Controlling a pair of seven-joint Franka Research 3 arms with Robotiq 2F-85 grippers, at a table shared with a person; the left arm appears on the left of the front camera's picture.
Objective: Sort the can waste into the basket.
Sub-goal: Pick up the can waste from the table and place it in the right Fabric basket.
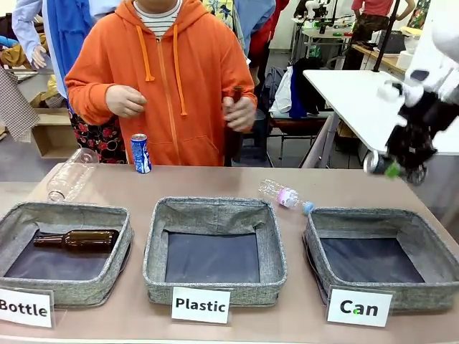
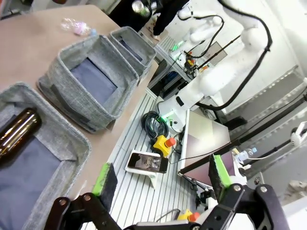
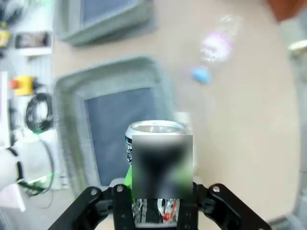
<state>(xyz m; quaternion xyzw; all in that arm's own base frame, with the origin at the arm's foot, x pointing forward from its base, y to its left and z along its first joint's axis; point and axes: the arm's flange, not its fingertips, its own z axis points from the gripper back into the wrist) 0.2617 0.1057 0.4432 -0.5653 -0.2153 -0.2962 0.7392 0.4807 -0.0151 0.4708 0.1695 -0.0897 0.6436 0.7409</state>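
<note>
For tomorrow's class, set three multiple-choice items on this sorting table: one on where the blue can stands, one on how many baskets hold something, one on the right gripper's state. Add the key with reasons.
1. Where is the blue can? A in the Plastic basket; B upright on the table; C in the person's hand.
2. How many grey baskets hold something? A one; B none; C three.
3. The right gripper is: A open, empty; B shut on a plastic bottle; C shut on a silvery can.
Key: 1 B, it stands on the far side, outside every basket. 2 A, a brown bottle lies in the Bottle basket; the others are empty. 3 C, its fingers clamp the can.
</note>
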